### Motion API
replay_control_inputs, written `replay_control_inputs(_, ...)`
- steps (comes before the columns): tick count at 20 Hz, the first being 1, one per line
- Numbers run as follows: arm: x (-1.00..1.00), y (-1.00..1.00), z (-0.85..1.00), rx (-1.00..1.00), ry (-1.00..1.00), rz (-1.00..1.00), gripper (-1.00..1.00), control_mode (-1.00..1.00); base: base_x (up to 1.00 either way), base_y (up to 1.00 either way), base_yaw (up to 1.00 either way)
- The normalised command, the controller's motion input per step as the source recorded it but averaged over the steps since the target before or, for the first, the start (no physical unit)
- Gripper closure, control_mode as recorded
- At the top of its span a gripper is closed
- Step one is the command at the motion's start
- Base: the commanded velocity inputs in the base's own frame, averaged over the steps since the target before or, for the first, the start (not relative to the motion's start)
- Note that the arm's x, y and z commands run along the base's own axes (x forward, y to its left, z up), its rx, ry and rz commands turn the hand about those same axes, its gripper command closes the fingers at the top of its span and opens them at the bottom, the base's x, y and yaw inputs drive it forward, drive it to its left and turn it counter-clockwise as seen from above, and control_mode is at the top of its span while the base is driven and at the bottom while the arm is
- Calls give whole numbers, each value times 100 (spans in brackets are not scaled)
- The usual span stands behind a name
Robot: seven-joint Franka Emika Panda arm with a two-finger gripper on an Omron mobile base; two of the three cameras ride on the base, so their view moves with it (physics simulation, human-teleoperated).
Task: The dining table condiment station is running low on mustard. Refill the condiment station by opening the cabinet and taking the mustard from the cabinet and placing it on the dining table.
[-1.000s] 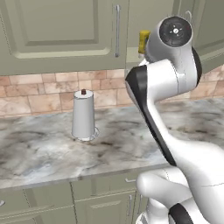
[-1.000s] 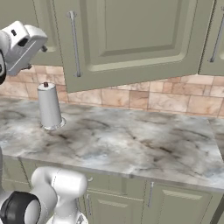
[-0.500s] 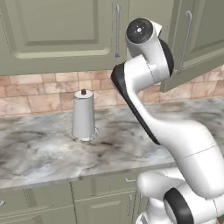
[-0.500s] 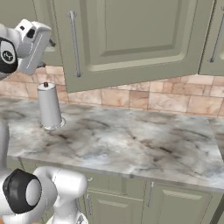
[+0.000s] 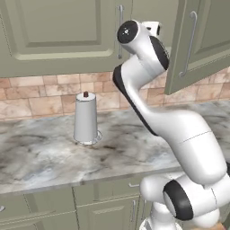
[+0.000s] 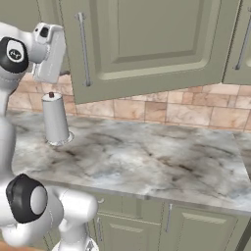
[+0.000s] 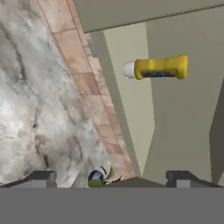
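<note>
— What couldn't you make out from the base cameras?

— The gripper itself. In the left view the arm (image 5: 148,54) rose in front of the open cabinet (image 5: 197,45), and the hand was turned away from me into the gap beside the swung-out door. In the right view the door (image 6: 147,44) covered the cabinet's inside, so I saw none of the shelf from there. The paper towel roll (image 5: 85,117) stood plain on the counter (image 5: 40,157) in both.

— And the jaws?

— In the hand view I saw the two dark fingertips (image 7: 43,177) low in the frame, set wide apart with nothing between them. A small round greenish thing sat between them at the bottom edge; I couldn't tell what it was.

— Where was the mustard?

— The mustard (image 7: 158,68) was inside the cabinet, well clear of the fingers. The hand camera was rolled, so it appeared sideways: a squat dark-yellow bottle, pale cap at the left end, a dark band along its lower side. I couldn't read any label.
</note>
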Motion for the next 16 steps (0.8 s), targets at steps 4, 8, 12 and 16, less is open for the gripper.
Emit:
replay_control_inputs(4, 9, -45, 0, -29, 28, -20, -100, -100, 0, 0, 0)
replay_control_inputs(8, -47, -73, -8, -23, 30, -25, -100, -100, 0, 0, 0)
replay_control_inputs(12, -96, -94, -22, -15, 22, -31, -100, -100, 0, 0, 0)
replay_control_inputs(16, -100, -100, -24, -4, 2, -28, -100, -100, 0, 0, 0)
